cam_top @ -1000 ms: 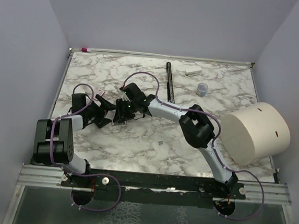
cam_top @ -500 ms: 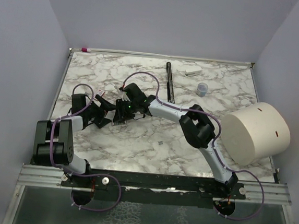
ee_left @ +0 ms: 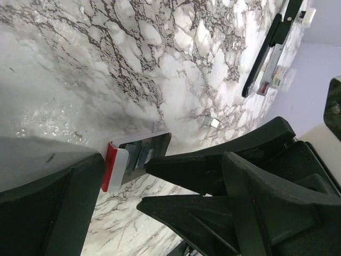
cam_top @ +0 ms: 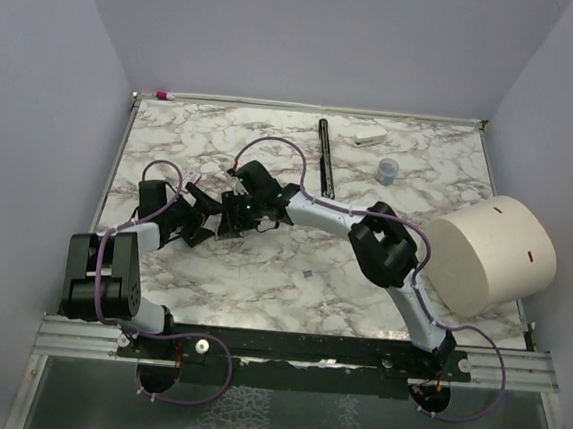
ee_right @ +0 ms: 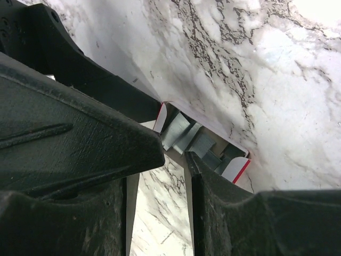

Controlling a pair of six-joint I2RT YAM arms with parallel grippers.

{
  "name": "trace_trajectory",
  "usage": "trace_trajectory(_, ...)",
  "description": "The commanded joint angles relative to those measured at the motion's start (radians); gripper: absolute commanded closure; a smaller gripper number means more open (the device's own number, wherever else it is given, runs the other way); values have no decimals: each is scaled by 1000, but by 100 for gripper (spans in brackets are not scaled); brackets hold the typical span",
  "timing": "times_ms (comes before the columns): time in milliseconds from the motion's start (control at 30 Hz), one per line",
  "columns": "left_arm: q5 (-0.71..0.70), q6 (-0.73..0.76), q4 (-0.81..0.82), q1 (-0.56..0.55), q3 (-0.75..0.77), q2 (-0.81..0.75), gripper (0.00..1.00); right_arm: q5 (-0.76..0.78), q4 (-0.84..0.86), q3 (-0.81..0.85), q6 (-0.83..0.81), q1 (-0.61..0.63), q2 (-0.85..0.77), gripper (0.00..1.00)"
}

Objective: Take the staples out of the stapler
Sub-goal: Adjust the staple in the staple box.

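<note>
My left pincer (ee_left: 162, 161) is spread around the box of staples; the right pincer (ee_right: 175, 152) is partly open. A slipping tip could flick it away.

Top external: fixed high behind the near edge of the marble table (cam_top: 261, 273), facing down and forward, far enough to take it all in.
Left wrist: low, skimming the marble, close on the box of staples.
Right wrist: nearer still, facing it from the opposite side.
Shared: both wrists, the box of staples; top and left wrist, the black bar (cam_top: 326, 158).
</note>
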Motion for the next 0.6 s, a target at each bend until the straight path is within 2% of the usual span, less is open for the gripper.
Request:
trace_trajectory(0,8,79,-96,-19,-4,-39,3,36,51,-5,-37,15,-72,60)
trace_trajectory(200,-52,172,-185,5,54,-122,1,80,-20,-42,-137,15,-185,58)
trace_trajectory(300,-79,216,-243,17,83,-154,1,122,-79,-112,-230,13,-274,57)
trace_trajectory(500,-125,288,-307,14,94,-243,1,396,-128,-431,-425,-21,-552,49)
trace_trajectory(567,-139,328,-325,-9,120,-266,1,418,-122,-548,-465,-69,-652,47)
